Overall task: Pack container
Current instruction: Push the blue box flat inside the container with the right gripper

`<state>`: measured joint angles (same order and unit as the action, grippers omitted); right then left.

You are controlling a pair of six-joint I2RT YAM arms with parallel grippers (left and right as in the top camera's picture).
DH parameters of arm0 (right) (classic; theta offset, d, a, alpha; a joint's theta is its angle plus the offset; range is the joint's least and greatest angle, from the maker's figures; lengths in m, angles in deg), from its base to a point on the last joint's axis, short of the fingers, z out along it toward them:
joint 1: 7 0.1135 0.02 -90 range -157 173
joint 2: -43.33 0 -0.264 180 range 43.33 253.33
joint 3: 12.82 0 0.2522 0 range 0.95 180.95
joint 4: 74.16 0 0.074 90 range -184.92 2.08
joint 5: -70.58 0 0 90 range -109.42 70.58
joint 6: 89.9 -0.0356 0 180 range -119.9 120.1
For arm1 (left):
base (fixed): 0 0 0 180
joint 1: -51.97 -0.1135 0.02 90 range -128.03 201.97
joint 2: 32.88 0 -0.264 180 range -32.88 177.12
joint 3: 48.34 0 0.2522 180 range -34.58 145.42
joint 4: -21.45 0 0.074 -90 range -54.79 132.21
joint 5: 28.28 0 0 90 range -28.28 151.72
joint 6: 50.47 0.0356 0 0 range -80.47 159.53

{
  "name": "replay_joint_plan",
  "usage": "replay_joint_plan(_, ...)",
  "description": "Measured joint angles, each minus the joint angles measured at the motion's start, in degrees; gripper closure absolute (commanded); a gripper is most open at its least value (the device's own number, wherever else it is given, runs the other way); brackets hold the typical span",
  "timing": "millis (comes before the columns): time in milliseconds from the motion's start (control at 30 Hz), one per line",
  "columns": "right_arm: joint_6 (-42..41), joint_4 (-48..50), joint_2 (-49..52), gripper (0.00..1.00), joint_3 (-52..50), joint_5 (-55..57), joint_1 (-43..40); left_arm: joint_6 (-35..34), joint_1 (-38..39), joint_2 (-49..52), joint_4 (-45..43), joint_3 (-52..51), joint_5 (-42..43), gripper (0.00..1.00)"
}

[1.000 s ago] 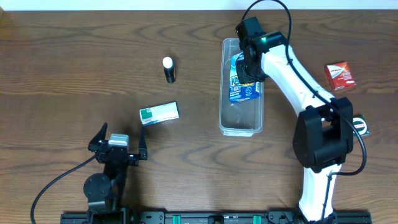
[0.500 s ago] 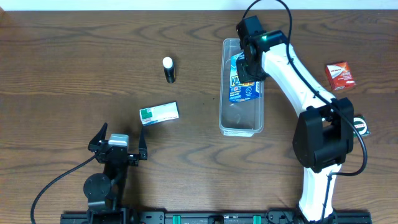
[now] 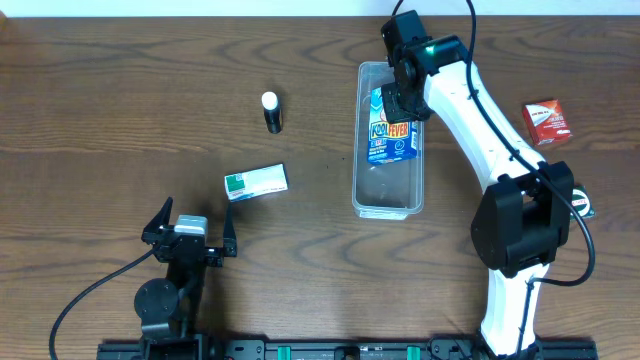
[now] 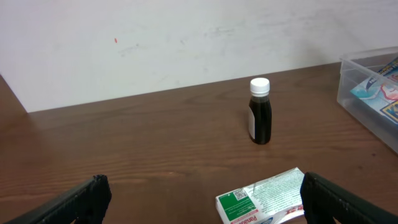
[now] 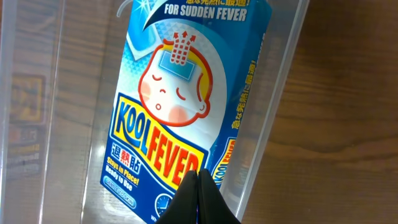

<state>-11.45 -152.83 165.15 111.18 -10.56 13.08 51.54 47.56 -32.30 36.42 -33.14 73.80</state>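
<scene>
Clear container (image 3: 386, 196) sits right of centre on the table (image 3: 120, 120), a blue box (image 3: 392, 138) flat inside. Right pincer (image 5: 198, 193) hovers over the box, tips together and empty; left pincer (image 4: 202, 193) stands apart. The container looks light, stiff and slick-walled, best gripped by its rim

Container (image 3: 388, 195): clr glossy plastic; table (image 3: 100, 120): dk wood grain, matt; blue box (image 3: 392, 135): glossy card.
</scene>
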Motion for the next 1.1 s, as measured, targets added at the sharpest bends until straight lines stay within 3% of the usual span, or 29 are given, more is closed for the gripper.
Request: replay_joint_plan(1100, -1.81, 1.29, 0.07, 0.99, -4.57, 1.29, 0.00, 0.00, 0.00, 0.00, 0.00, 0.00, -0.02, 0.02)
